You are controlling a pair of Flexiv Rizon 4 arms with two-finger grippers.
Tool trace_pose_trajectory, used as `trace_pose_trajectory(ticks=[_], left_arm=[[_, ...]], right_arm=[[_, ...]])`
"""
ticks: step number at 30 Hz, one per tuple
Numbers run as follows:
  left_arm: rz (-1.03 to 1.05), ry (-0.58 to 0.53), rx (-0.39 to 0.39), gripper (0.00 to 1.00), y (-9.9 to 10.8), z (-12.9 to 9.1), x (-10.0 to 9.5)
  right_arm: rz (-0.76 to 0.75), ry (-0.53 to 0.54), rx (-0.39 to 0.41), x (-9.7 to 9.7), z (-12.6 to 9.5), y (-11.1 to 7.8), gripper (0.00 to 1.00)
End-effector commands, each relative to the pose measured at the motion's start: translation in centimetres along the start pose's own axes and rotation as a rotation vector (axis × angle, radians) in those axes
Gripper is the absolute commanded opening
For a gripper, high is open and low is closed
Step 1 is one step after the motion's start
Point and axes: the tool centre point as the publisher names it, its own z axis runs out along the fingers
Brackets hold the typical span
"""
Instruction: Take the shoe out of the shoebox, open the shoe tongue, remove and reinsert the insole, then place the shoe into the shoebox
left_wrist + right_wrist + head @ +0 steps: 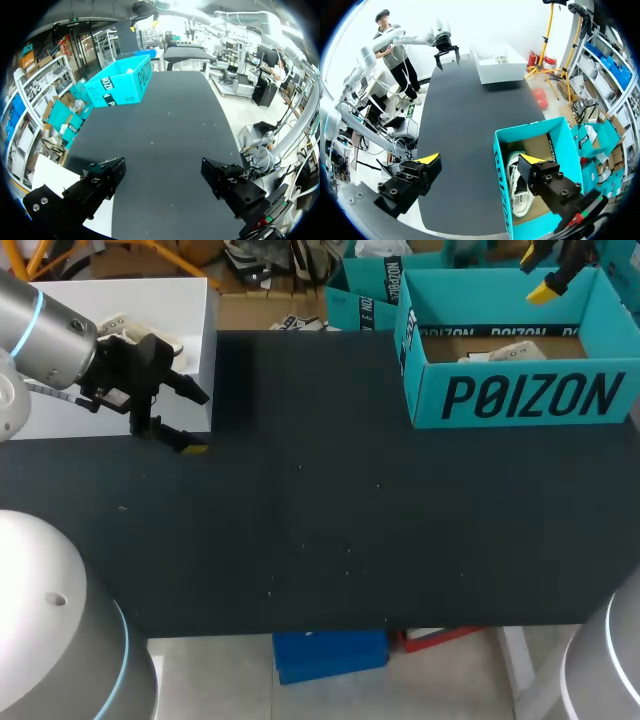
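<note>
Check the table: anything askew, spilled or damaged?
Nothing stands out. The teal shoebox stands open and square at the table's far right corner, the shoe lying inside it. Both the left pincer and the right pincer are open and empty.

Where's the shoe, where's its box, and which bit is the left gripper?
shoe (514, 182): right wrist view, on its white upper, inside the shoebox.
shoebox (530, 395): head view, on its teal front wall.
left gripper (200, 423): head view, midway between its two open fingertips.
</note>
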Motion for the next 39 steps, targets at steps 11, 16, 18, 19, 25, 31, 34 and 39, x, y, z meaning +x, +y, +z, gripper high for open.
trace_pose_trajectory(ticks=[11,16,18,19,25,31,34,39], left_arm=[[0.002,-0.006,0.0,1.0,0.1,0.1,0.1],[0.002,-0.006,0.0,1.0,0.1,0.1,0.1],[0.002,-0.006,0.0,1.0,0.1,0.1,0.1],[0.002,-0.006,0.0,1.0,0.1,0.1,0.1],[0.002,-0.006,0.0,1.0,0.1,0.1,0.1],[0.002,-0.006,0.0,1.0,0.1,0.1,0.1],[0.002,-0.006,0.0,1.0,0.1,0.1,0.1],[0.002,-0.006,0.0,1.0,0.1,0.1,0.1]], right_arm=[[0.007,-0.544,-0.052,2.9,3.4,1.2,1.0],[0.007,-0.544,-0.052,2.9,3.4,1.2,1.0],[0.007,-0.544,-0.052,2.9,3.4,1.2,1.0],[0.009,-0.537,-0.114,3.0,3.6,1.2,1.0],[-0.025,-0.46,-0.364,3.4,4.9,2.2,1.0],[-0.073,-0.374,-0.474,3.9,5.9,3.0,1.0],[-0.093,-0.332,-0.487,4.1,6.3,3.1,1.0],[-0.113,-0.288,-0.492,4.3,6.8,3.3,1.0]])
